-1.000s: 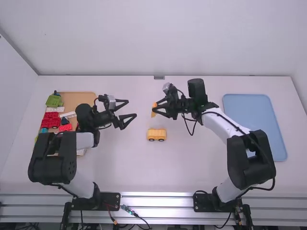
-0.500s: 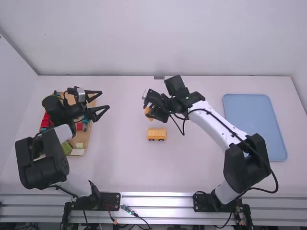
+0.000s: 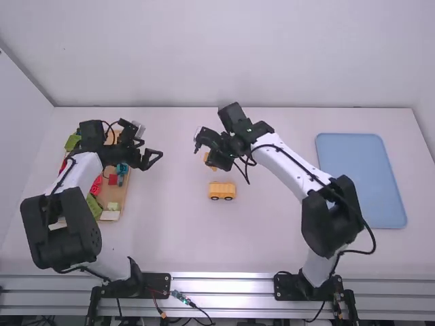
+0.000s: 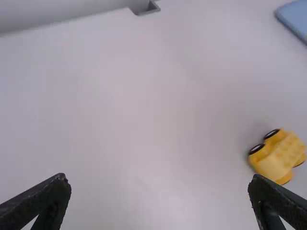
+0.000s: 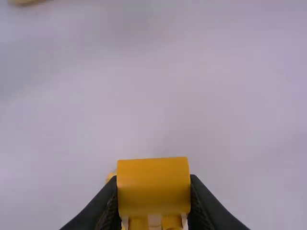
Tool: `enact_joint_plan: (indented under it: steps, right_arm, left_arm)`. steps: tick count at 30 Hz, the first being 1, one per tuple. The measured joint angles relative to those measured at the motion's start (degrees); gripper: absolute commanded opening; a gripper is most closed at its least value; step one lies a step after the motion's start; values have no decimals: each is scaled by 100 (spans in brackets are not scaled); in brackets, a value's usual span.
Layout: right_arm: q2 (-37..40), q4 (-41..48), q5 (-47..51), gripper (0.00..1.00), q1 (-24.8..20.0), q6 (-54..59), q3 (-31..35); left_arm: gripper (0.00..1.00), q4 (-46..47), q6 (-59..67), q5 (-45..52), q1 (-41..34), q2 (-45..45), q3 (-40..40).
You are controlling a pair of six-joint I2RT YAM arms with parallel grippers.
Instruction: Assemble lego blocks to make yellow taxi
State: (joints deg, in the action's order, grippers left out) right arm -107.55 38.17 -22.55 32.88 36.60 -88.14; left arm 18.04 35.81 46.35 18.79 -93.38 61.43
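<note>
Across your white table (image 3: 285,238), the blue tray (image 3: 360,180) lies on the right and the tan tray (image 3: 112,194) of loose blocks on the left, by the left gripper (image 4: 158,178), whose fingers stand wide apart with nothing between them. Between the trays you have the yellow wheeled body (image 3: 221,191), standing on the table, so the lower half looks done to me. Your right gripper (image 5: 154,178) has its fingers closed on the yellow top piece (image 5: 153,187), held just beyond the body and apart from it. Joining those two is what's left, I'd judge, plus perhaps small details from the tan tray.

As for looks, the body is long, low and boxy, studded on top. The top piece shows you a smooth, rounded face, with yellow posts and a pale bit below. Smallest are the body's wheels (image 4: 256,149), black with pale centres
</note>
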Motion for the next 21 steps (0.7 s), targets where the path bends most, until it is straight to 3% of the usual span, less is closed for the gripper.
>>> enact_joint_plan:
  steps: [3,10,21]
  right_arm:
    - [-730,892,111,0,131,310,-743]
    - [-1727,1703,780,0,656,632,-1792]
    - [-2686,2422,1379,0,1353,946,-2874]
  left_arm:
    - [99,249,498,-334,55,160,343]
    - [99,610,1220,-616,195,234,579]
    - [99,870,2433,422,1582,431,581]
